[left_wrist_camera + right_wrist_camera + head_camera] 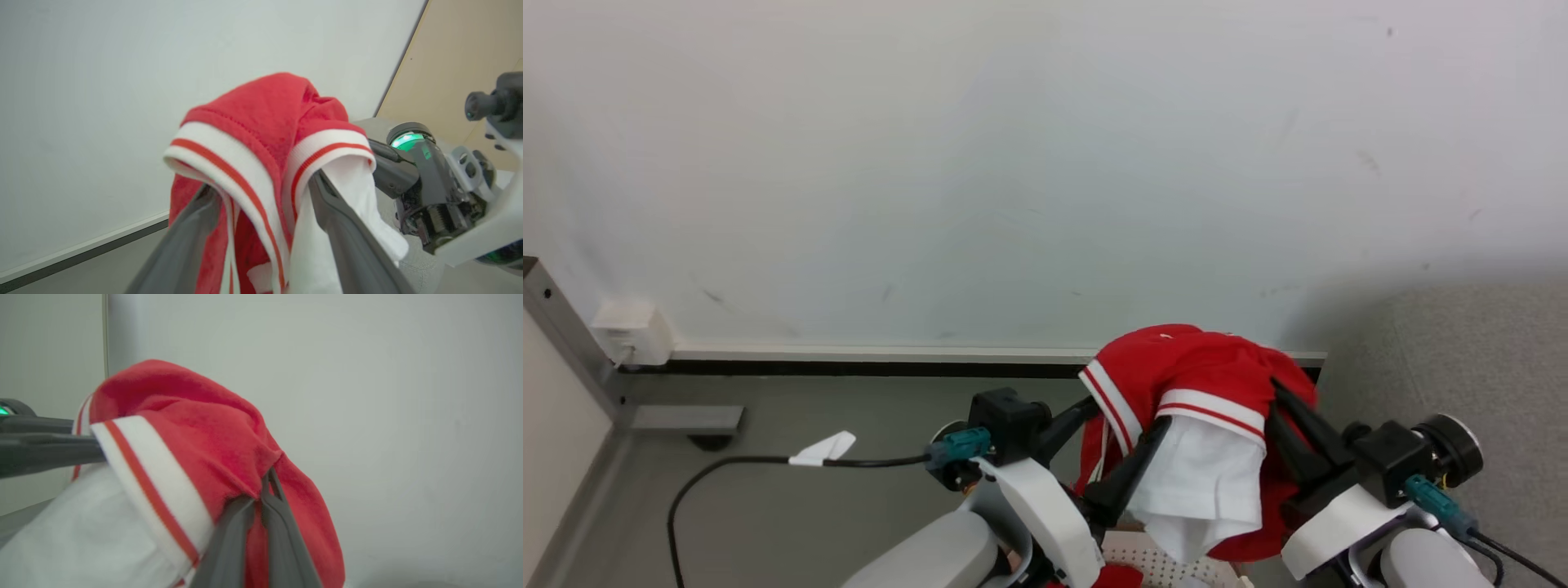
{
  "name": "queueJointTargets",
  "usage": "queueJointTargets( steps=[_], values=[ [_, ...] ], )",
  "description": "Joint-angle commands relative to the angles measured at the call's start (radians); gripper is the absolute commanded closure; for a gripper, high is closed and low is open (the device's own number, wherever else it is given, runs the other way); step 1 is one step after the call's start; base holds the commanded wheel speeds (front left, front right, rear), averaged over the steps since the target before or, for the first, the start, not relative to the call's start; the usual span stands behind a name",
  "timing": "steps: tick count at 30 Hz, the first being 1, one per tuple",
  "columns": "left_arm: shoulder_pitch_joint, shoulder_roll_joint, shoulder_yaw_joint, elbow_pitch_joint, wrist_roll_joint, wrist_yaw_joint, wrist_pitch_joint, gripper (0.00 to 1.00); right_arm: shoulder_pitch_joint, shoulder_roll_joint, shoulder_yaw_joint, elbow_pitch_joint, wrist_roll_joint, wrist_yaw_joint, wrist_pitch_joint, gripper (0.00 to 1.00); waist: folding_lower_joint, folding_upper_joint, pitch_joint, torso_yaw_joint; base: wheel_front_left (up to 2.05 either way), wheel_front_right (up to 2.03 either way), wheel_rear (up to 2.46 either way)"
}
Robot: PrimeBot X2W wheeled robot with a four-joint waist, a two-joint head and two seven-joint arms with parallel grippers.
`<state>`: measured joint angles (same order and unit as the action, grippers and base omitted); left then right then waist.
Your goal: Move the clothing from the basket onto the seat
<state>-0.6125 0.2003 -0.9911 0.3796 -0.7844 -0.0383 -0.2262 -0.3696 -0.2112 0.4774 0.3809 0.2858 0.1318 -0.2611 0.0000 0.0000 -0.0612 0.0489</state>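
Head view: where is the clothing? asks one.
Held up in a bunch over the basket, before the white wall, the other answers; the grey seat lies to the right.
And the left end effector?
Fingers spread wide, with the striped hem draped across both.
The right end effector?
Fingers pressed together, pinching a red fold.
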Motion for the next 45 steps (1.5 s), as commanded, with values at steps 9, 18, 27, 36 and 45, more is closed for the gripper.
queueJointTargets(
  steps=[9,18,27,36,45],
  values=[
    [0.028,0.025,0.021,-0.043,0.037,0.019,-0.030,0.00,0.029,-0.028,-0.141,-0.080,-0.007,-0.002,-0.003,1.00,0.0000,0.0000,0.028,-0.137,0.00,0.00,0.00],
    [0.025,0.044,0.036,-0.074,0.118,0.027,-0.038,0.00,0.062,-0.046,-0.223,-0.165,-0.037,-0.002,-0.003,1.00,0.0000,0.0000,0.064,-0.302,0.00,0.00,0.00],
    [0.045,0.047,0.081,-0.106,0.208,0.021,-0.038,0.00,0.126,-0.022,-0.289,-0.230,-0.037,-0.002,-0.003,1.00,0.0000,0.0000,0.089,-0.430,0.00,0.00,0.00],
    [0.073,0.036,0.118,-0.102,0.251,0.003,-0.038,0.00,0.142,-0.003,-0.312,-0.256,-0.041,-0.002,-0.003,1.00,0.0000,0.0000,0.110,-0.485,0.00,0.00,0.00],
    [-0.020,0.064,0.115,-0.133,0.293,-0.021,-0.018,0.00,0.012,0.001,-0.375,-0.267,-0.030,-0.002,-0.003,1.00,0.0000,0.0000,0.307,-0.439,0.00,0.00,0.00]
  ],
)
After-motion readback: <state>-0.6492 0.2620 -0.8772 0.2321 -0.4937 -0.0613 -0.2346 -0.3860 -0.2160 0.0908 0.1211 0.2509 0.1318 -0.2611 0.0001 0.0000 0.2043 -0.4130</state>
